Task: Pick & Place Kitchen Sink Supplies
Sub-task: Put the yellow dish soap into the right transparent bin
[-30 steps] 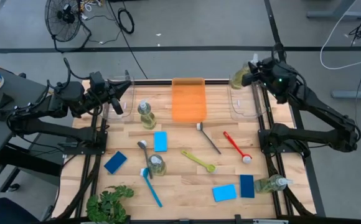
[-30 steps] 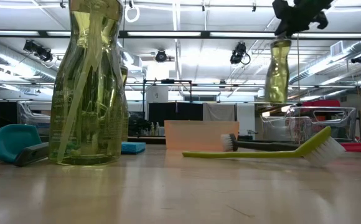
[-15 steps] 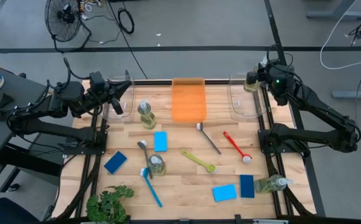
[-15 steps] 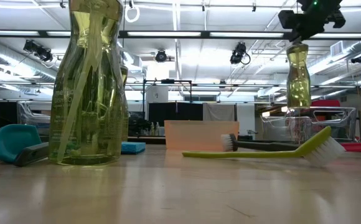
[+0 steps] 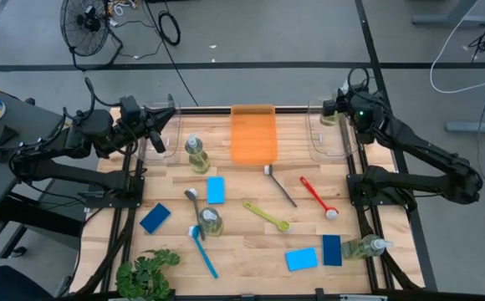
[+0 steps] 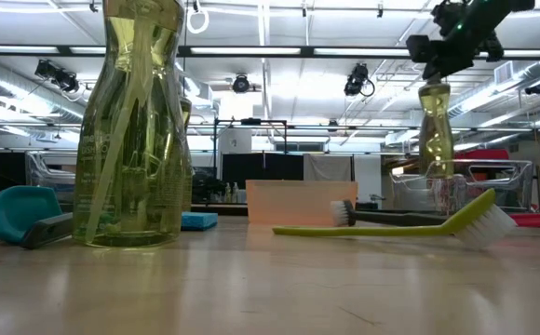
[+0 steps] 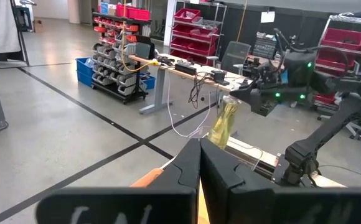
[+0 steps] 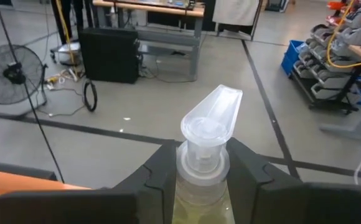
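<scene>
The pump bottle [image 5: 328, 111] that the right gripper [image 5: 336, 107] holds hangs in the air at about 1 o'clock of the surface [image 5: 251, 251], partly inside the clear bin [image 5: 326, 144] at the far right corner. In the right wrist view its two dark fingers [image 8: 162, 168] are closed partway around the bottle's neck [image 8: 200, 163], one on each side just under the clear pump head [image 8: 210, 118]. The low view shows the bottle [image 6: 436, 130] upright, yellow-green liquid inside, its base already below the bin's rim.

Three more pump bottles stand or lie on the surface: one upright at 11 o'clock [image 5: 196, 154], beside the orange tray [image 5: 252, 134]; one upright near the centre-left [image 5: 210, 221]; one on its side at 4 o'clock by the right edge [image 5: 366, 247]. A light-blue sponge [image 5: 216, 190] lies between the first two; a dark-blue sponge [image 5: 155, 218] is at 8 o'clock. At 5 o'clock another light-blue sponge [image 5: 301, 259] and dark-blue sponge [image 5: 332, 250] lie side by side. The brushes are spread across the middle: black [image 5: 279, 184], red [image 5: 317, 197], yellow-green [image 5: 266, 216] and blue [image 5: 202, 251], with a grey-handled one [image 5: 195, 205] touching the central bottle.

The left gripper [image 5: 163, 134] waits at 10 o'clock over the other clear bin [image 5: 169, 125], its fingers [image 7: 187, 168] pressed together and empty. A leafy plant [image 5: 146, 274] sits at 7 o'clock.
</scene>
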Robot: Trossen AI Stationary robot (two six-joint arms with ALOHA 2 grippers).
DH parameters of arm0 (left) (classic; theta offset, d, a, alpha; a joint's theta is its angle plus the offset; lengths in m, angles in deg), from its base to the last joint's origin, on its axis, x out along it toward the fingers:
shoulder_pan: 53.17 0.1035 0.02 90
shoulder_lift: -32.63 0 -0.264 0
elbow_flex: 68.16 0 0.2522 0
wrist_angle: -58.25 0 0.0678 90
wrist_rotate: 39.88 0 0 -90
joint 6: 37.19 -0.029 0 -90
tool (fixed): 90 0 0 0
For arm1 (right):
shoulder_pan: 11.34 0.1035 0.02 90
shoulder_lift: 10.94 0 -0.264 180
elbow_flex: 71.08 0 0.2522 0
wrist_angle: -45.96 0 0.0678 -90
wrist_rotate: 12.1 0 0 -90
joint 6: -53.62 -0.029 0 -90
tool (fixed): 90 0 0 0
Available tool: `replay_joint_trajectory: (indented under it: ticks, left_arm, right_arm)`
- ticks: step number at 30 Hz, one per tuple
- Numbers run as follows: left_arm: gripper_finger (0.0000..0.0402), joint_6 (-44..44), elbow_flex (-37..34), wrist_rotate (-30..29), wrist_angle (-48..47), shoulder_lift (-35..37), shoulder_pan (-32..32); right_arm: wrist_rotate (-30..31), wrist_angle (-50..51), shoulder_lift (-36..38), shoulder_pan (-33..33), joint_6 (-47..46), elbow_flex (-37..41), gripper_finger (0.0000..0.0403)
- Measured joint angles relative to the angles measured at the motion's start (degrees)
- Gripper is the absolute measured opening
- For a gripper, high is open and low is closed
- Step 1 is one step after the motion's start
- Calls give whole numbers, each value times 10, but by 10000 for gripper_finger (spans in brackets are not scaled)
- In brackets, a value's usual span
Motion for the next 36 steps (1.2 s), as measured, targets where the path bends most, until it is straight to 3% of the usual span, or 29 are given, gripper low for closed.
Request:
replay_joint_trajectory:
  ticks: [5, 12, 36]
  left_arm:
    - [12, 0, 0, 0, 0, 0, 0]
    - [12, 0, 0, 0, 0, 0, 0]
    - [12, 0, 0, 0, 0, 0, 0]
  right_arm:
    - [1, -45, -2, -12, 0, 37, 97]
    - [50, -46, -2, -28, -13, 51, 97]
    - [57, -151, -12, -98, -63, 136, 97]
